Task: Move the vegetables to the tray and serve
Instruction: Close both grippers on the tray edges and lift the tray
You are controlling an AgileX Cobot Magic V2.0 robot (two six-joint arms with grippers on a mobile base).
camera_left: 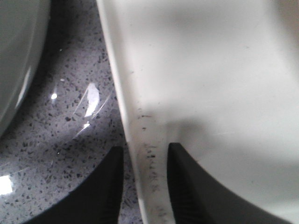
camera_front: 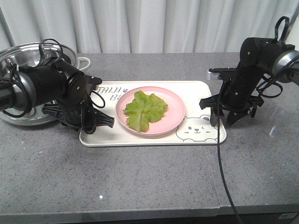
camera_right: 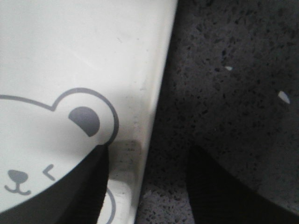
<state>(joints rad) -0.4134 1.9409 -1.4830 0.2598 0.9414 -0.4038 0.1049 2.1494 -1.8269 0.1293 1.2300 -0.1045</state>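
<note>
Left wrist-mounted view: the left gripper (camera_left: 145, 156) straddles the tray (camera_left: 210, 84) rim, jaws narrowly apart, a steel pot (camera_front: 28, 49) on its outer side. The right gripper (camera_right: 147, 156) gapes wider over the opposite rim. Between them, the lettuce leaf (camera_front: 145, 110) lies on a pink plate (camera_front: 174, 103) on the tray

Left arm (camera_front: 44, 86) is folded low with the wrist bent down. Left gripper (camera_left: 145, 156) points nose-down, jaws narrowly parted; the wrist view shows the pads are not clamping the tray rim. Right arm (camera_front: 261, 56) has its elbow high and forearm angled down. Right gripper (camera_right: 147, 161) is also nose-down, jaws clearly wide apart.
</note>
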